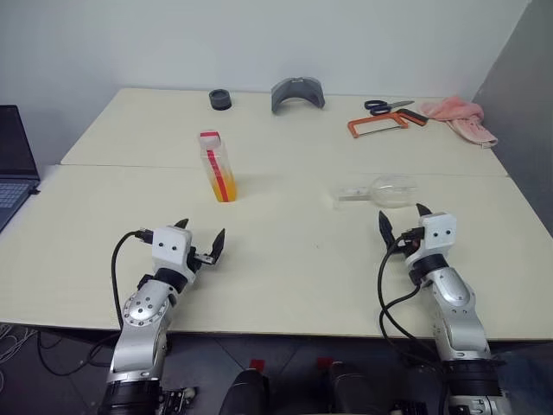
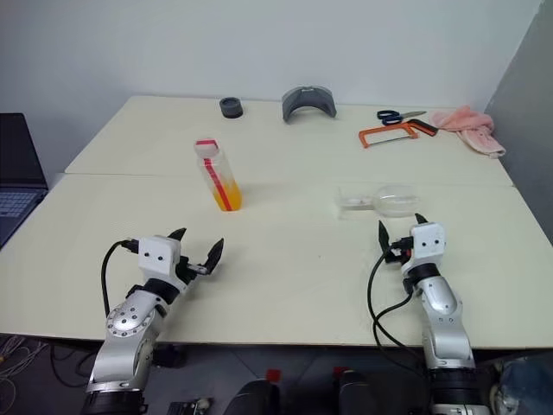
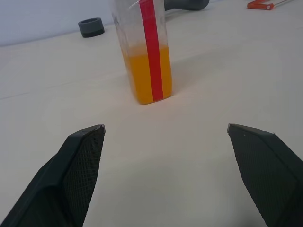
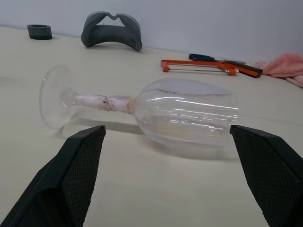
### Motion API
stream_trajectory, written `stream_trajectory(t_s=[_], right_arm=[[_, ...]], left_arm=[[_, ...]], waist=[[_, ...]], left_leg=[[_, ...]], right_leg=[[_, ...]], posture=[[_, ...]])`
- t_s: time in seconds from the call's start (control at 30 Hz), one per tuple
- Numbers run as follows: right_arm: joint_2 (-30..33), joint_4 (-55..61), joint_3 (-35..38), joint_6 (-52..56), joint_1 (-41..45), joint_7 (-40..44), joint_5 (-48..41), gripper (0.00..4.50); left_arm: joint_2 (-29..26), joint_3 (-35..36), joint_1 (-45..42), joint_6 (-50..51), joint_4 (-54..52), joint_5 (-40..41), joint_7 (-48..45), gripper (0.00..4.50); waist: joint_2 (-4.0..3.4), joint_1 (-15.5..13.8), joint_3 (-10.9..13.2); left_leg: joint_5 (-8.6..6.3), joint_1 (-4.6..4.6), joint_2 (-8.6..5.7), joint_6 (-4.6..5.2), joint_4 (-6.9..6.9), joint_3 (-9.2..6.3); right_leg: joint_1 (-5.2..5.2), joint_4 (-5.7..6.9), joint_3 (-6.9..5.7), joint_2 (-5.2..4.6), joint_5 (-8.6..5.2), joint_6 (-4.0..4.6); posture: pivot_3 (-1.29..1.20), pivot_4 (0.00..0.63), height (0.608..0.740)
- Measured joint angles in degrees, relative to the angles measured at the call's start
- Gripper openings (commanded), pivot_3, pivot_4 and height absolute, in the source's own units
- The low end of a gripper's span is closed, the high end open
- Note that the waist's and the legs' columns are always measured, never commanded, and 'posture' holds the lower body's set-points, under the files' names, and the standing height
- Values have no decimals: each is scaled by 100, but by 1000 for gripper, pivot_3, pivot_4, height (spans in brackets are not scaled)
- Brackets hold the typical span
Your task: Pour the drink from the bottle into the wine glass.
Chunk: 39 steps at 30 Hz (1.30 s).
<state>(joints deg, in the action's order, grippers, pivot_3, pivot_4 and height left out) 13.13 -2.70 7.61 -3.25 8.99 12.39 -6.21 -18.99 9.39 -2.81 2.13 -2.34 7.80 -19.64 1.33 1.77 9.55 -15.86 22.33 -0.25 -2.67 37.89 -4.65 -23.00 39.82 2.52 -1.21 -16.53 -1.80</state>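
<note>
The bottle (image 1: 218,166) stands upright on the cream table (image 1: 285,259), left of centre, with a red cap and a red stripe. The orange drink (image 3: 142,78) fills its lower part. My left gripper (image 1: 201,230) is open just above the tabletop, a short way in front of the bottle and pointing at it. The wine glass (image 1: 387,191) lies on its side on the right, foot to the left and bowl to the right, and looks empty. My right gripper (image 1: 402,213) is open close in front of the bowl (image 4: 189,116), apart from it.
Along the far edge lie a black ring (image 1: 220,99), a grey curved piece (image 1: 298,93), scissors (image 1: 387,105), an orange-framed hacksaw (image 1: 380,126) and a pink cloth (image 1: 467,119). A laptop (image 1: 13,169) sits off the left side. A seam crosses the table behind the bottle.
</note>
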Motion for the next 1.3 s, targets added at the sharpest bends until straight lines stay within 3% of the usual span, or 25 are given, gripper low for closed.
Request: stream_trajectory(t_s=[0.9, 1.07, 1.3], right_arm=[[18, -5, 17, -23, 14, 40, 39, 4500], [229, 189, -199, 74, -160, 682, -178, 4500], [687, 1613, -832, 1184, -117, 1928, -1094, 4500]], left_arm=[[25, -14, -1, -243, -54, 225, -216, 4450], [48, -11, -283, -101, -34, 112, 79, 4450], [170, -72, -758, 241, 6, 31, 388, 4450]], waist=[[0, 0, 0], [-1, 0, 1], [-1, 3, 1]], left_leg=[[0, 1, 0, 0, 0, 0], [0, 1, -3, 0, 1, 0], [0, 2, -2, 0, 1, -12]], right_leg=[[0, 0, 0, 0, 0, 0], [0, 0, 0, 0, 0, 0], [2, -4, -4, 2, 0, 0]], posture=[[0, 150, 740], [0, 150, 740], [0, 150, 740]])
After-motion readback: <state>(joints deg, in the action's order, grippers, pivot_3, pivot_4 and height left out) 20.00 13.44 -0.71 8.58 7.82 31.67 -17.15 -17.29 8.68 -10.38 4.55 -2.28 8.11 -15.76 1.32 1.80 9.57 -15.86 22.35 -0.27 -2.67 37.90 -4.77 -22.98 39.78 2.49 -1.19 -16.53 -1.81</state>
